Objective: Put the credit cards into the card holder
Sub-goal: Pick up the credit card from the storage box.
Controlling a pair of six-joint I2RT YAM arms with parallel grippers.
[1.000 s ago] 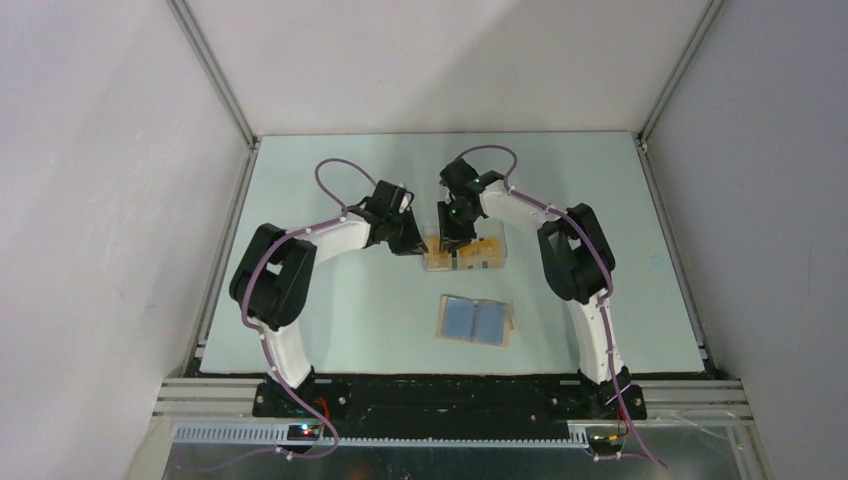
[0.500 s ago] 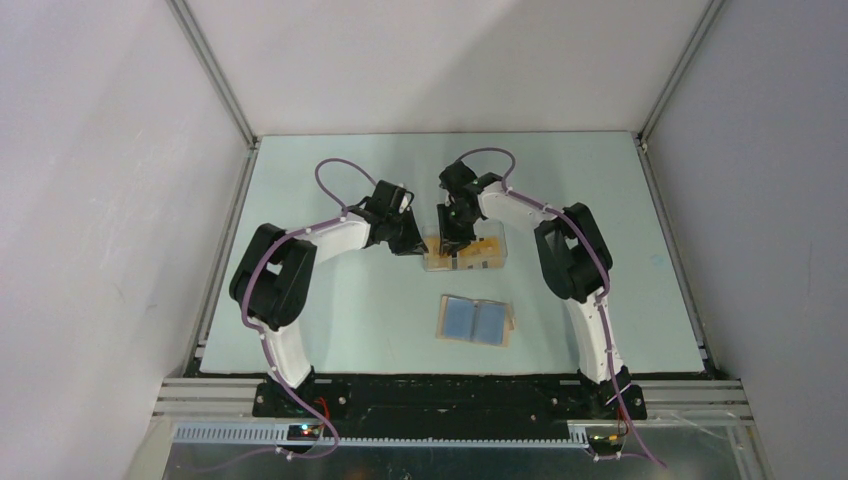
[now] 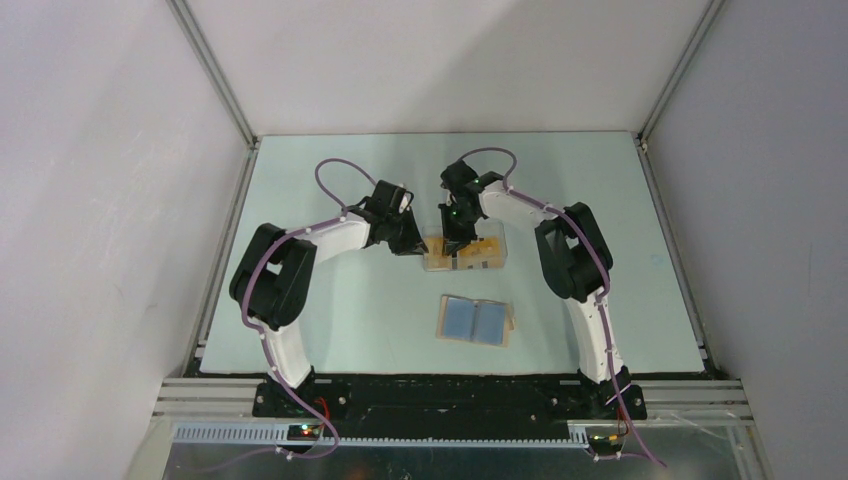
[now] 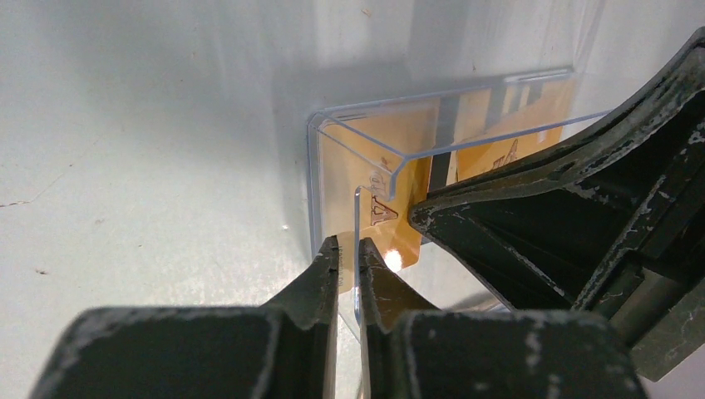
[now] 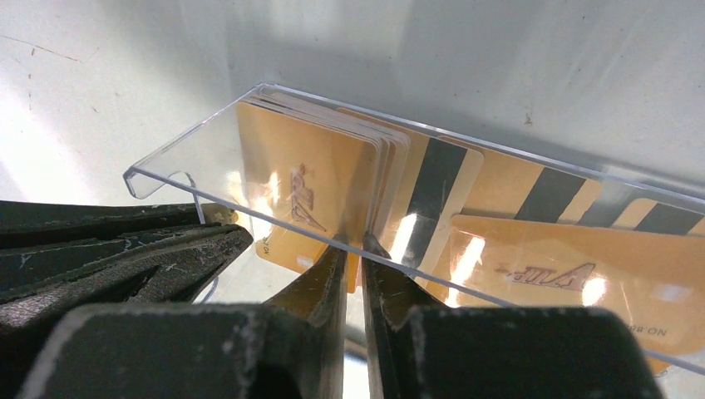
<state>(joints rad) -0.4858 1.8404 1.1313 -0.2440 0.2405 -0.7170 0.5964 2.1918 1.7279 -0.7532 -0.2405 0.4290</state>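
Several orange credit cards (image 5: 303, 191) stand and lie in a clear plastic tray (image 3: 488, 262) at mid-table. More cards (image 5: 574, 274) lie flat, some showing dark stripes. My right gripper (image 5: 355, 243) reaches into the tray from above, shut on the lower edge of the upright stack's front card. My left gripper (image 4: 348, 245) is shut on the tray's thin clear end wall (image 4: 357, 208); in the top view it (image 3: 418, 246) sits at the tray's left end. The card holder (image 3: 476, 320) lies open, blue panels up, nearer the bases.
The two grippers work very close together at the tray's left end; the right gripper's fingers (image 4: 565, 208) fill the right of the left wrist view. Aluminium frame rails (image 3: 225, 250) border the table on the left and right sides.
The right gripper's jaws have closed on the card's edge inside the tray. The left gripper has kept its hold on the tray wall, and the card holder has not moved.
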